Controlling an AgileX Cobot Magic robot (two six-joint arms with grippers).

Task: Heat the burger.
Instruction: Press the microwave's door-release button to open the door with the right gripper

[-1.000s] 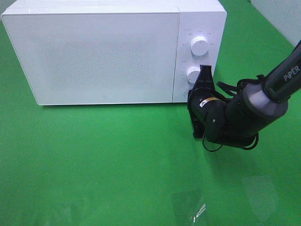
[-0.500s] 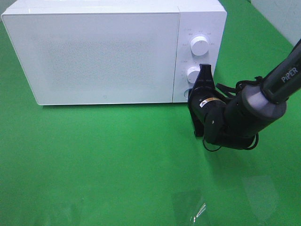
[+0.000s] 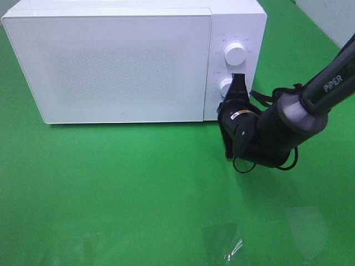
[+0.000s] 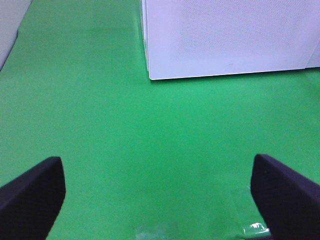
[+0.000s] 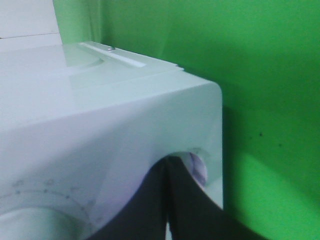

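The burger is out of view in every frame. The white microwave (image 3: 122, 61) stands at the back of the green mat with its door closed. My right gripper (image 3: 238, 82) is shut with nothing held, and its tips rest at the control panel beside the lower knob (image 3: 226, 87), under the upper knob (image 3: 235, 54). In the right wrist view the shut fingertips (image 5: 168, 162) touch the panel next to a round button (image 5: 197, 167). My left gripper (image 4: 157, 200) is open and empty above the bare mat, with the microwave (image 4: 225, 35) ahead of it.
A scrap of clear plastic (image 3: 233, 246) lies on the mat near the front edge. A pale surface (image 3: 333, 16) borders the mat at the back right. The right arm's cables loop beside the microwave's right side.
The right arm has shifted slightly left and closer to the control panel, gripper still shut. The microwave door stays closed.
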